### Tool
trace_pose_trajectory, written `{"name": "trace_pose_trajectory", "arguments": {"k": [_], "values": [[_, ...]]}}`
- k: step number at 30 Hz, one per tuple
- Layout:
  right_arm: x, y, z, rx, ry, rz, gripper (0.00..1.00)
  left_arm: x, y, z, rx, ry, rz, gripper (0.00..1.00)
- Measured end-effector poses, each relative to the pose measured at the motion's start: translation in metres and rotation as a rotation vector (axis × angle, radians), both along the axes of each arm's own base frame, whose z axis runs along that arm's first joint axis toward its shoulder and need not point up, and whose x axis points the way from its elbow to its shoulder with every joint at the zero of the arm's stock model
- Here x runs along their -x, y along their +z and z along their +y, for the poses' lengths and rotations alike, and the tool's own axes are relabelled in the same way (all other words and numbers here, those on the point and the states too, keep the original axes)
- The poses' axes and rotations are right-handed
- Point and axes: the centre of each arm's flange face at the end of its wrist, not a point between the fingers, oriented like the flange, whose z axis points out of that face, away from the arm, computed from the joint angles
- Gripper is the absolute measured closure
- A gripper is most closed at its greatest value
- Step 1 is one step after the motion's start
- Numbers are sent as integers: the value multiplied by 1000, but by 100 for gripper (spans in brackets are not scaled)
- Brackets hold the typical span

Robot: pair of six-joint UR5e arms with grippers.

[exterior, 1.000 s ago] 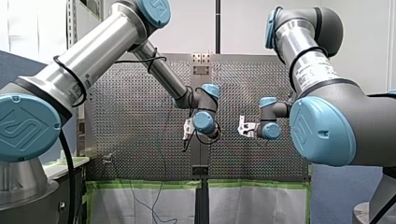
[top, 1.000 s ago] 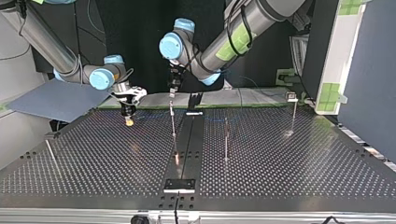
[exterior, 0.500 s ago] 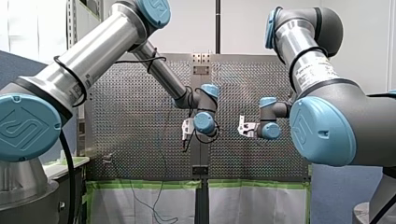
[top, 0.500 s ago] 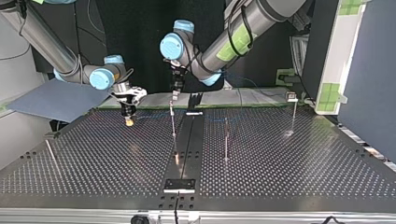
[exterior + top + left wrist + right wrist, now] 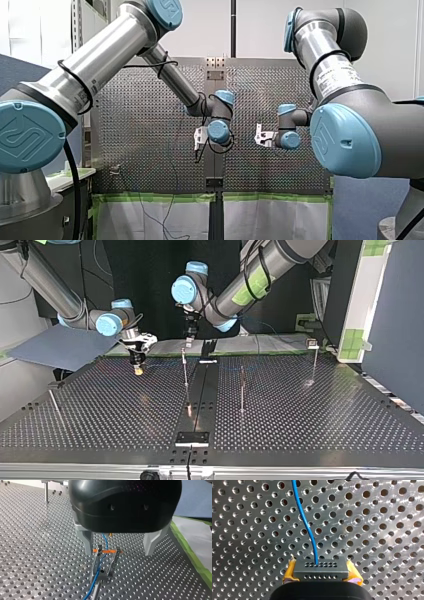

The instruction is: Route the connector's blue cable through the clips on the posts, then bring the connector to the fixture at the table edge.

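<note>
In the right wrist view my right gripper [image 5: 321, 574] is shut on the black connector [image 5: 321, 567], held between its yellow pads [image 5: 289, 573]. The blue cable [image 5: 306, 527] leaves the connector's face and runs out over the perforated plate. In the left wrist view my left gripper [image 5: 119, 553] hangs open with its metal fingers [image 5: 87, 543] wide apart, just above a post's clip [image 5: 105, 563] that has an orange bar. The blue cable [image 5: 98, 567] passes through that clip. In the top view my left gripper [image 5: 189, 341] sits over the middle post [image 5: 185, 369], and my right gripper [image 5: 137, 369] is to its left.
Two more posts [image 5: 242, 390] [image 5: 315, 365] stand to the right in the top view, and a thin one [image 5: 54, 406] stands near the left edge. A fixture block [image 5: 192, 438] sits on the dark centre rail at the table's near edge. A grey sheet [image 5: 60, 345] lies behind my right arm.
My left gripper has lifted slightly off the middle post's clip, with its fingers staying apart. My right gripper and the connector have not moved.
</note>
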Motion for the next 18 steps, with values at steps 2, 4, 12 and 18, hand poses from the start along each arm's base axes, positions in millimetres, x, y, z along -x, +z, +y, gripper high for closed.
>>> {"name": "trace_pose_trajectory", "arguments": {"k": [2,4,12,18], "values": [[0,0,0,1,0,0,100,3,1,1,-2,1,2,0],[1,0,0,1,-1,0,100,6,3,1,1,4,-1,0],[1,1,-1,7,-2,-4,100,22,23,6,91,-2,-33,0],[-2,1,0,7,2,-5,100,30,38,11,175,-36,-52,0]]}}
